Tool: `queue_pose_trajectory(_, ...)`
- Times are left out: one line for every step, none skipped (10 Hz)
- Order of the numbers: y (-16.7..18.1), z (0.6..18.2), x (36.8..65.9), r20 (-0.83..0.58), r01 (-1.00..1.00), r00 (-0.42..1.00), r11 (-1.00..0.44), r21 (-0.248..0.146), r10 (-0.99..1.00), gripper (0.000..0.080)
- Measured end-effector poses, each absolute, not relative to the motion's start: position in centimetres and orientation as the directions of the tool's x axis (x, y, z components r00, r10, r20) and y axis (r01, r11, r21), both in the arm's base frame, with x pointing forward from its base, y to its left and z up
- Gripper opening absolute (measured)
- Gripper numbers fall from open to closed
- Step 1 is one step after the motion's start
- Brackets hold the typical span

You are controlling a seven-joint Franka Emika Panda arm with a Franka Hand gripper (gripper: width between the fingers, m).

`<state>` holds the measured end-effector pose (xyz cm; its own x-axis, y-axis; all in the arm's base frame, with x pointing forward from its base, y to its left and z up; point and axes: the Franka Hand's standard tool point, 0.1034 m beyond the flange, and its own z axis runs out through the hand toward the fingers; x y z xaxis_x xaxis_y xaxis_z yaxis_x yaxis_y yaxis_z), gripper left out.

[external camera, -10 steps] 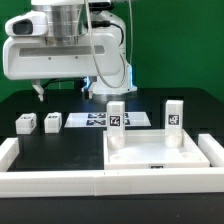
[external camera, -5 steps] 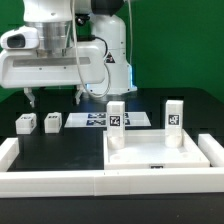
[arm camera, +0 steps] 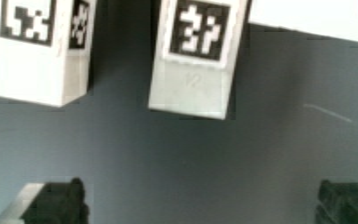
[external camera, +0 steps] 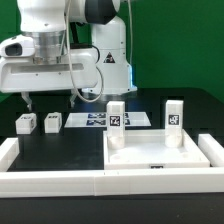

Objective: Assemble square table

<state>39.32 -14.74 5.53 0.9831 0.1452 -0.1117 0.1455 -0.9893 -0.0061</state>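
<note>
The white tray-like tabletop (external camera: 160,152) lies at the exterior view's right with two tagged legs standing upright on it, one (external camera: 117,117) at its far left corner and one (external camera: 175,115) at its far right. Two loose tagged legs (external camera: 25,123) (external camera: 52,121) lie on the black table at the left. My gripper (external camera: 51,99) hangs open and empty just above and behind them. In the wrist view the two loose legs (arm camera: 34,50) (arm camera: 202,55) lie ahead of my gripper (arm camera: 202,205), whose dark fingertips (arm camera: 55,200) stand wide apart.
The marker board (external camera: 95,119) lies between the loose legs and the tabletop. Long white bars (external camera: 60,181) run along the table's front, with short ends at the left (external camera: 8,150) and right (external camera: 212,146). A green wall stands behind.
The arm has moved toward the exterior view's left, and the open gripper now hangs behind the two loose legs. The parts have not moved.
</note>
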Motion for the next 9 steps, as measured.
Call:
queue_pose_trajectory(-14.6,5.3,38.8,-0.116,0.152,0.981,-0.988,-0.010,0.152,0.0649)
queue_pose_trajectory(-14.5,5.1,38.2,-0.122,0.153,0.981,-0.988,-0.015,0.153,0.0649)
queue_pose_trajectory(-14.4,5.0,38.0,-0.125,0.155,0.980,-0.988,-0.018,0.156,0.0649)
queue_pose_trajectory(-14.4,4.9,37.9,-0.127,0.157,0.979,-0.987,-0.019,0.158,0.0649)
queue_pose_trajectory(-14.3,4.9,37.8,-0.137,0.157,0.978,-0.987,-0.023,0.159,0.0649)
queue_pose_trajectory(-14.1,4.9,37.9,-0.145,0.154,0.977,-0.988,-0.026,0.156,0.0649)
queue_pose_trajectory(-14.0,4.9,37.9,-0.146,0.147,0.978,-0.989,-0.025,0.149,0.0649)
queue_pose_trajectory(-13.6,4.7,37.5,-0.171,0.119,0.978,-0.993,-0.029,0.122,0.0649)
queue_pose_trajectory(-13.2,4.4,37.1,-0.228,0.118,0.965,-0.992,-0.051,0.127,0.0649)
